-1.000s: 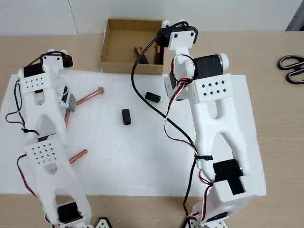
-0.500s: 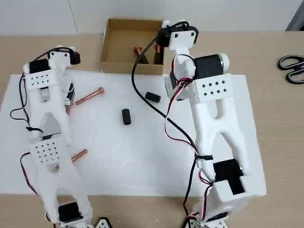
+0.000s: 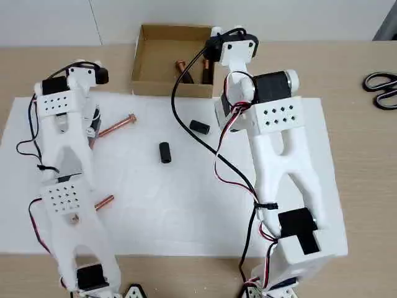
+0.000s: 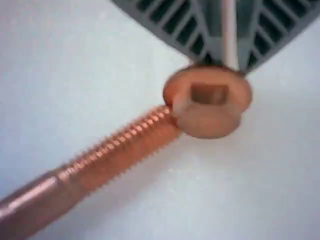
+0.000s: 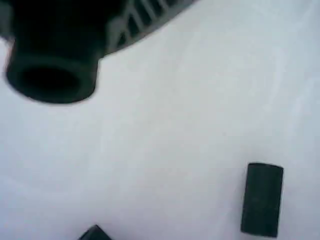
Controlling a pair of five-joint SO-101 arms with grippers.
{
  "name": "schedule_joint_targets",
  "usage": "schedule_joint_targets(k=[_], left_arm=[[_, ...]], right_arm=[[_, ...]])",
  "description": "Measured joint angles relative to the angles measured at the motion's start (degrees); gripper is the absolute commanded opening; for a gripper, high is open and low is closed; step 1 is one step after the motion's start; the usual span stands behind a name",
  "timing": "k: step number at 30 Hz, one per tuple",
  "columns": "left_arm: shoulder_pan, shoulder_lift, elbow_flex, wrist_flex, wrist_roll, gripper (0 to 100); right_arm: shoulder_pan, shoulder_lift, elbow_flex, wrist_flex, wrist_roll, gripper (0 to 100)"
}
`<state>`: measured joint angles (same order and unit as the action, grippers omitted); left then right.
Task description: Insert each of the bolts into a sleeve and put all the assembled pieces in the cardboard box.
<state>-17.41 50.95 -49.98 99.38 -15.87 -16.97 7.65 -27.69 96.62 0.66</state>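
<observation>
On my feed the left gripper [image 4: 222, 62] is nearly closed, its two ribbed halves a thin line apart. The head of a copper bolt [image 4: 130, 145] sits right at their tips, pinched there as far as I can make out, and its shaft points away from the wrist above the white sheet [image 3: 186, 211]. A loose bolt [image 3: 116, 126] lies just beside this gripper, on the side facing the other arm. A third bolt [image 3: 103, 202] rests farther back, next to the left arm's lower link. My right gripper [image 3: 219, 117] is closed on a black sleeve [image 5: 50, 60], whose open end faces the wrist. A second sleeve [image 3: 199, 126] lies just beside that gripper, toward the left arm. A third sleeve [image 3: 164, 152] lies farther out, between the two grippers. The cardboard box [image 3: 170, 89] stands just beyond the right gripper and has assembled pieces [image 3: 185, 68] inside it. Well off to the right arm's outer side, scissors [image 3: 381, 88] lie on the bare table [image 3: 360, 155].
</observation>
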Motion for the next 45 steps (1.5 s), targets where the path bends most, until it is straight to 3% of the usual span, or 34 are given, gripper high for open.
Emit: schedule_joint_targets(k=[23,30,39,45], left_arm=[[0.2,0.0,0.0,0.0,0.1,1],[0.4,-8.1,0.0,0.2,2.0,1],[0.4,-12.7,7.5,0.2,2.3,1],[0.4,-12.7,12.3,0.2,1.7,8]], right_arm=[[0.0,0.0,0.0,0.0,0.0,0.3],[0.0,0.0,0.0,0.0,0.0,0.3],[0.0,0.0,0.0,0.0,0.0,0.3],[0.0,0.0,0.0,0.0,0.0,0.3]])
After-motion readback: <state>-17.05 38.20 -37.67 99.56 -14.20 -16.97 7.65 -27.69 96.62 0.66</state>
